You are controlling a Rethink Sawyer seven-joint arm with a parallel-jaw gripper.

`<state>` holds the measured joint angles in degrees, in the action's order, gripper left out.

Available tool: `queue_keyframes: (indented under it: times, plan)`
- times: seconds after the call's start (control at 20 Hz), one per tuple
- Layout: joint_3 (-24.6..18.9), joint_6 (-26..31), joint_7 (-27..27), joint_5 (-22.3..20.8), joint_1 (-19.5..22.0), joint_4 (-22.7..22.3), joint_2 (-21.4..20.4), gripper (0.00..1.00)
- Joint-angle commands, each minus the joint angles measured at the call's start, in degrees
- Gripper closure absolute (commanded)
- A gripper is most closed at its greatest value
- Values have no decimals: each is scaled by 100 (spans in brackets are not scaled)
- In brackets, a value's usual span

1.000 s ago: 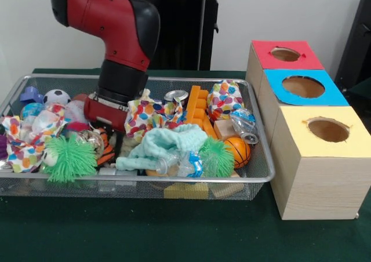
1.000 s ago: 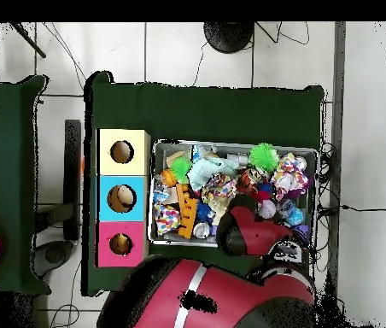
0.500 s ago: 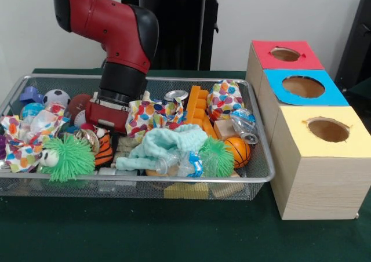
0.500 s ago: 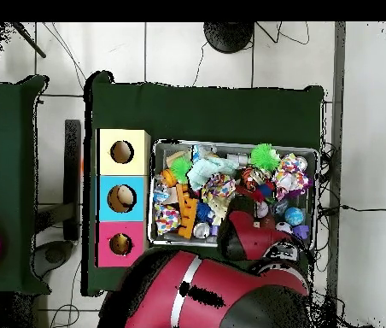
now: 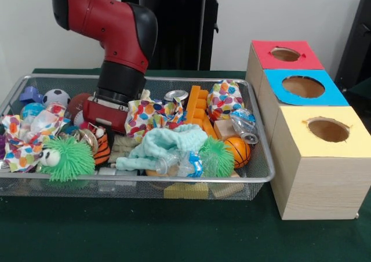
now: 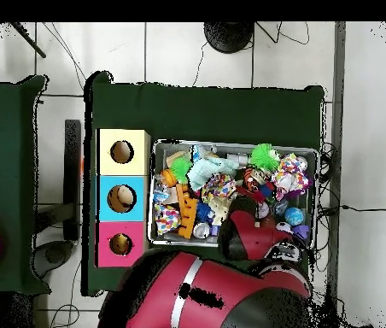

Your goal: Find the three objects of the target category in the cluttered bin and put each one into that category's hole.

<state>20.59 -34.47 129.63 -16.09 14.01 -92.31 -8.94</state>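
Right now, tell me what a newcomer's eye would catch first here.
The red arm plunges into the left half of the wire bin, its tool buried among bright toys. Beside the bin stand three wooden boxes, topped red, blue and yellow. A fuzzy green ball sits front left.

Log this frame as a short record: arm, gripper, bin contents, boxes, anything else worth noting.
arm: red and black arm reaching down into the left half of the wire bin
gripper: buried among the toys, fingers hidden, state unreadable
bin contents: green fuzzy ball, small basketball, teal cloth, soccer ball, orange plastic block, can
boxes: red box, blue box, yellow box in a row beside the bin, each with a round hole on top
table: green cover
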Motion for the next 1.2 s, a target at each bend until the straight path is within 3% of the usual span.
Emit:
queue_keyframes:
  times: [0.05, 0.2, 0.35, 0.55, 0.75, 1.2]
  plan:
    - [-462, 562, 683, 90, 131, -78, -283, 100]
    - [-554, 944, 857, 147, 69, -536, -737, 100]
    - [-717, 1688, 966, 283, 24, -1033, -1303, 100]
    - [-842, 2715, 869, 512, -69, -1348, -1823, 100]
    - [-892, 3547, 855, 815, -168, -1462, -2128, 100]
    - [-1488, 4256, 1095, 1456, 175, -1900, -2305, 100]
